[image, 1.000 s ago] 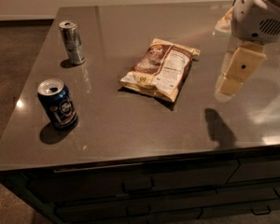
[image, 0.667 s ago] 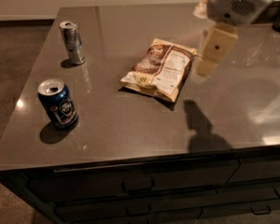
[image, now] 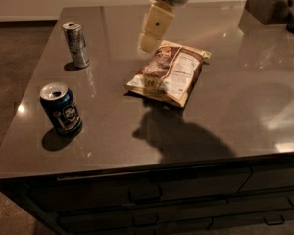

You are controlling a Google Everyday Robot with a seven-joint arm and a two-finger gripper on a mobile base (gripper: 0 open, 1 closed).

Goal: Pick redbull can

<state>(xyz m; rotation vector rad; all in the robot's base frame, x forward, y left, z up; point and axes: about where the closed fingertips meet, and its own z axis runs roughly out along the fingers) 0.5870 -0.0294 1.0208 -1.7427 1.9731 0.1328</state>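
The redbull can (image: 76, 44) is a slim silver-grey can standing upright at the far left of the dark counter (image: 112, 136). My gripper (image: 154, 27) hangs from the top of the view, above the counter, to the right of that can and just beyond the top left corner of the chip bag (image: 169, 72). It holds nothing that I can see.
A wider dark blue can (image: 61, 107) with a round logo stands near the counter's front left edge. The brown chip bag lies flat in the middle. A dark container (image: 267, 4) sits at the far right corner. Drawers run below the front edge.
My gripper has moved left across the counter, from the right side past the chip bag, to above the bag's far left corner, closer to the slim can.
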